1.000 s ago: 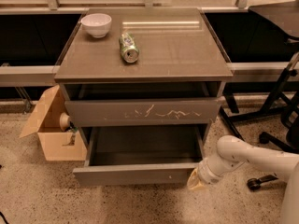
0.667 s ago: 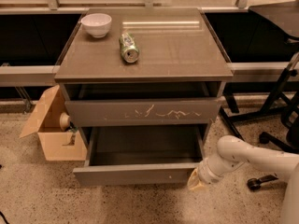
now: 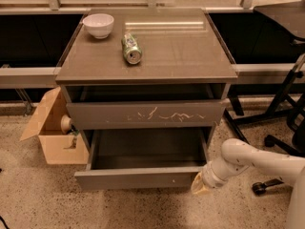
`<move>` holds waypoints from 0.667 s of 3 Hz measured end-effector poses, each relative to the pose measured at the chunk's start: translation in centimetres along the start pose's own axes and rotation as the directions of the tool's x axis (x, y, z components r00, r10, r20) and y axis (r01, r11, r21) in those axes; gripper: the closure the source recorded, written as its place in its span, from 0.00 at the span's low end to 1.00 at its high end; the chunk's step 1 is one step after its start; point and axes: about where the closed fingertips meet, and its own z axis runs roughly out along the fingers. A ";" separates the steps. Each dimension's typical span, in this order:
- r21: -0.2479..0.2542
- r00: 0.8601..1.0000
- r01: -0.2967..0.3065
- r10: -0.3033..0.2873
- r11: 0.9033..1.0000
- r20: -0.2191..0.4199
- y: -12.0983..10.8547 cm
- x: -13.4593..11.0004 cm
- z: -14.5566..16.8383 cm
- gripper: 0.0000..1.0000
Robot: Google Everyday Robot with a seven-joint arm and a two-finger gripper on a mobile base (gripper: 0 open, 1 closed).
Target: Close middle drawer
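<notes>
The middle drawer (image 3: 138,178) is a wide grey-brown drawer with a plain, handleless front and a tiny pale speck right of centre. It stands pulled far out of the cabinet, and its inside looks empty. The drawer front above it (image 3: 145,114) bears white scratch marks and sits slightly out. My gripper (image 3: 199,185), at the end of the white arm (image 3: 248,159), is low at the right end of the middle drawer's front, against or just beside its corner.
A white bowl (image 3: 98,25) and a green can (image 3: 131,49) lying on its side sit on the cabinet top (image 3: 190,56). An open cardboard box (image 3: 50,128) stands on the floor at the left. Chair legs and castors (image 3: 267,185) are at the right.
</notes>
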 end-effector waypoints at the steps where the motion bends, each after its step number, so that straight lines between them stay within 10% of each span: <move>1: 0.000 1.000 0.000 0.000 1.000 0.000 0.0 0.0 0.0 0.23; 2: 0.000 1.000 0.000 0.000 1.000 0.000 0.0 0.0 0.0 0.00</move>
